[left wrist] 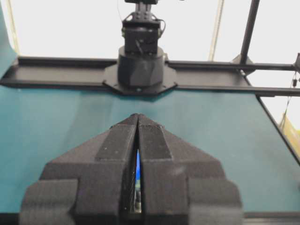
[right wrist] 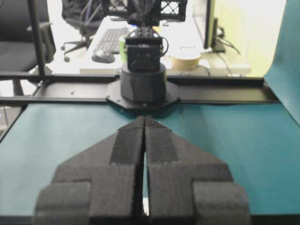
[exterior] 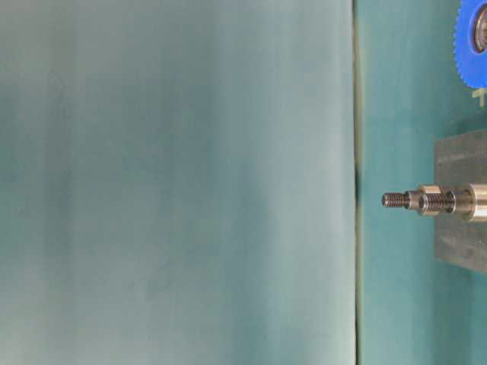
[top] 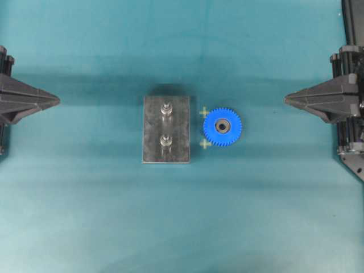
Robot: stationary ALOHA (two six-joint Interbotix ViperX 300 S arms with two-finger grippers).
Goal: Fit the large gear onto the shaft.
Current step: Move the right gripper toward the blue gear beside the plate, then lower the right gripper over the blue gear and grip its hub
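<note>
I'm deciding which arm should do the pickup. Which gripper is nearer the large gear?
Right. The right gripper sits shut off the large gear's right side; the left gripper, also shut, is at the far left, beyond the plate.

Gear [top: 222, 127] is glossy blue plastic, plate [top: 153, 133] dull scuffed grey metal, shafts [top: 166, 140] shiny steel, table [top: 85, 216] matt teal.

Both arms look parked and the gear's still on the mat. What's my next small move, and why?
Probably open the right gripper and bring it toward the large gear. The gear lies flat on the mat just right of the plate, nearer the right arm, and neither shaft carries anything. Both grippers are shut and hold nothing, so nothing can be grasped yet.
</note>
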